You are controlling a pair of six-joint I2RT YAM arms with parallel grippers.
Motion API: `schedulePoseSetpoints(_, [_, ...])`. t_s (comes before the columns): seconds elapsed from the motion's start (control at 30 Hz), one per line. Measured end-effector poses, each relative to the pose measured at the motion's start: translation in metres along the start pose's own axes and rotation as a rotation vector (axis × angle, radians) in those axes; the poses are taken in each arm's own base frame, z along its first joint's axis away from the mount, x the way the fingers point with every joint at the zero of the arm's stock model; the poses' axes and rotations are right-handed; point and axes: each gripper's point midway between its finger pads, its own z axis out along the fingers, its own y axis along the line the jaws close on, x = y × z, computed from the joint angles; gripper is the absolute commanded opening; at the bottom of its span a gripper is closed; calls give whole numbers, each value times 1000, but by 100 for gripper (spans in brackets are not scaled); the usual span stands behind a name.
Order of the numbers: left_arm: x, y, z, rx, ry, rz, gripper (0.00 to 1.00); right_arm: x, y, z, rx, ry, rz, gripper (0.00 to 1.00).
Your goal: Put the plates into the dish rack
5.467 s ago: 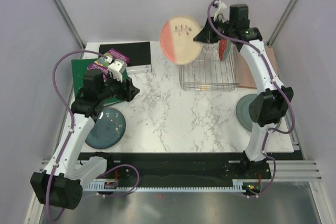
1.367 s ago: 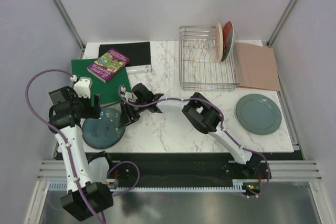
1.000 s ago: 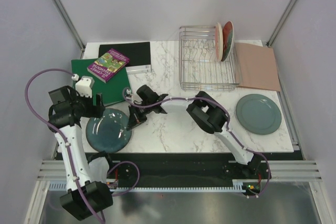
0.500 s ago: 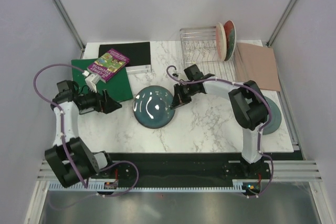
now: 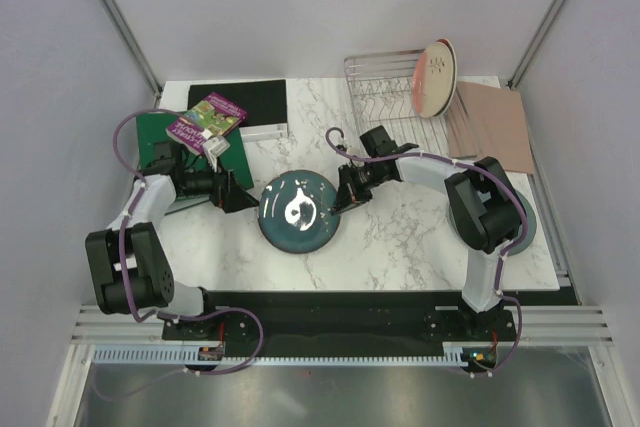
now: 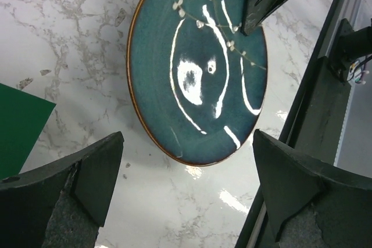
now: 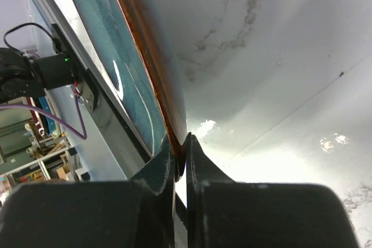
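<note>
The speckled teal-blue plate (image 5: 298, 210) is held tilted above the middle of the table. My right gripper (image 5: 345, 193) is shut on its right rim; in the right wrist view the fingers (image 7: 180, 156) pinch the brown edge of the plate (image 7: 131, 68). My left gripper (image 5: 236, 194) is open and empty just left of the plate, which fills the left wrist view (image 6: 197, 68) beyond the gripper (image 6: 186, 201). The dish rack (image 5: 375, 87) stands at the back right with the cream-and-pink plate (image 5: 435, 75) upright in it. The grey-green plate (image 5: 527, 227) lies at the right, mostly hidden by my right arm. The red plate is hidden.
A green binder (image 5: 150, 133) with a purple book (image 5: 205, 119) on it lies at the back left, a black pad (image 5: 240, 97) behind it. A brown board (image 5: 492, 127) lies right of the rack. A black rail (image 5: 330, 307) runs along the near edge.
My right gripper took the teal plate by its rim at the left front and carried it up to the middle of the table. My left gripper moved in towards it and stays open.
</note>
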Motion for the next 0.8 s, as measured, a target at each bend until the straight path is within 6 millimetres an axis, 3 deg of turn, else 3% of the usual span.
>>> schedulePoseSetpoints(0.23, [13, 25, 8, -48, 35, -16, 99, -21, 21, -3, -57, -43, -14, 0])
schedulePoseSetpoints(0.33, [15, 28, 9, -57, 37, -18, 93, -28, 29, -3, -80, -57, -19, 0])
schedulePoseSetpoints(0.43, [17, 32, 13, -47, 36, -51, 66, -29, 36, -1, -96, -57, -27, 0])
schedulePoseSetpoints(0.47, [19, 33, 16, -35, 36, -75, 45, -27, 39, 1, -100, -52, -29, 0])
schedulePoseSetpoints(0.57, [18, 34, 22, 6, 30, -156, 7, -22, 47, 7, -107, -35, -43, 0])
schedulePoseSetpoints(0.63, [14, 31, 23, 42, 32, -205, 2, -20, 48, 10, -94, -31, -54, 0])
schedulePoseSetpoints(0.73, [6, 34, 21, 98, 46, -275, 2, -24, 53, 11, -96, -39, -84, 31])
schedulePoseSetpoints(0.77, [3, 36, 20, 124, 53, -271, 2, -27, 57, 11, -106, -43, -88, 48])
schedulePoseSetpoints(0.8, [1, 39, 21, 161, 51, -254, 3, -28, 61, 9, -119, -42, -87, 54])
